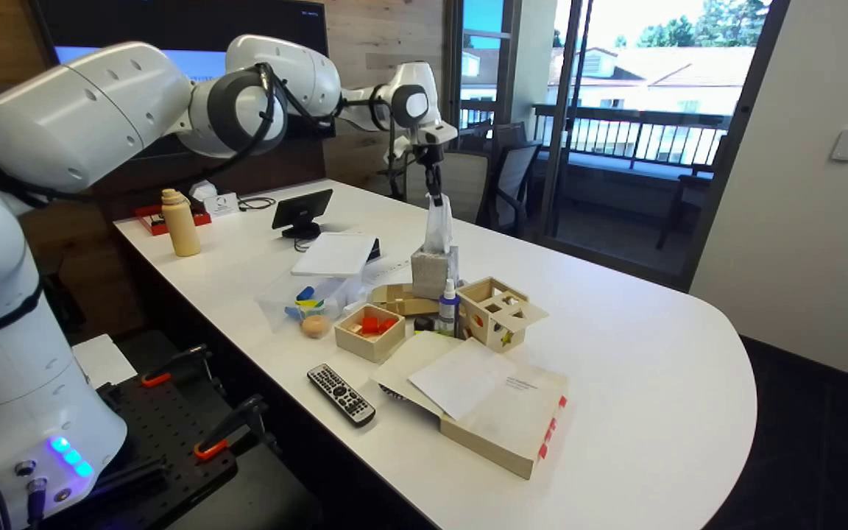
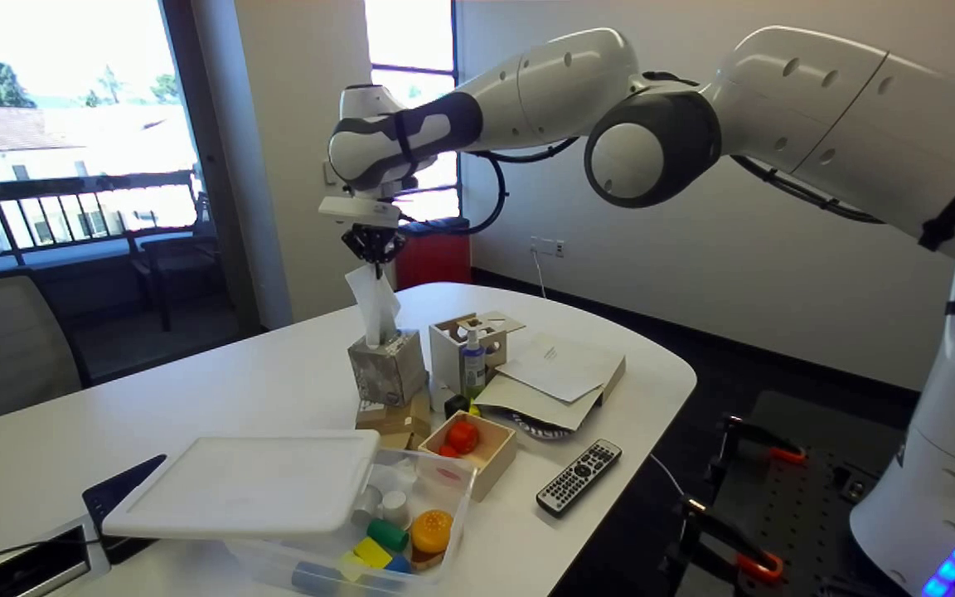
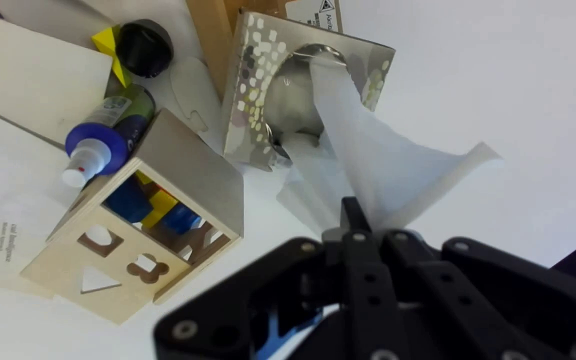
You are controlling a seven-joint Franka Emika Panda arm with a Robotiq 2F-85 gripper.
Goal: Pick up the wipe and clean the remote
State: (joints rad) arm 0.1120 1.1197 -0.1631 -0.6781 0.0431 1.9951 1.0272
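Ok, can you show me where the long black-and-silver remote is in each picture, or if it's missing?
In an exterior view: the remote lies below and left of the middle.
In an exterior view: the remote lies below and right of the middle.
In the wrist view: it isn't there.
Landmark in all three: the grey patterned cardboard tissue box.
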